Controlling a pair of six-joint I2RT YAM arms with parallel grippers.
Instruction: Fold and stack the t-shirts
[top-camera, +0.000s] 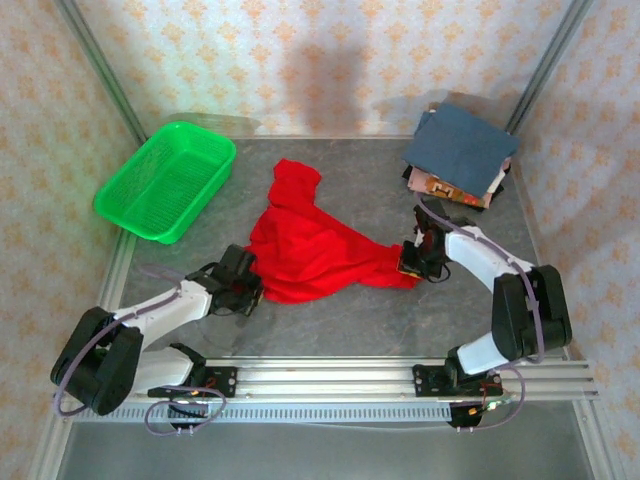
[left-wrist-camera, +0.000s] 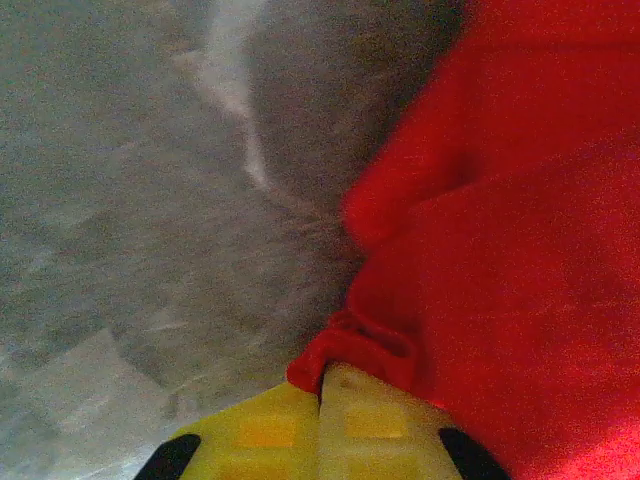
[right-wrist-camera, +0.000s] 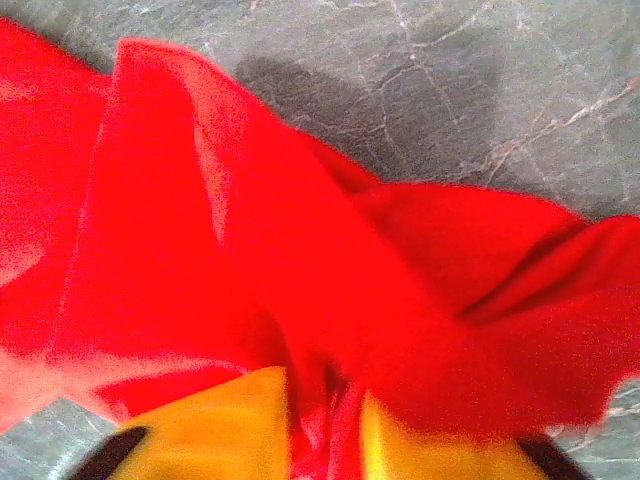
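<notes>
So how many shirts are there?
3 at least: the red shirt mid-table, the blue shirt on top at far right, a patterned shirt beneath it. More may hide underneath.

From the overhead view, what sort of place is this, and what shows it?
Likely a robot test cell: left arm and right arm bolted to a metal rail, patterned screens enclosing the table, red t-shirt on it.
</notes>
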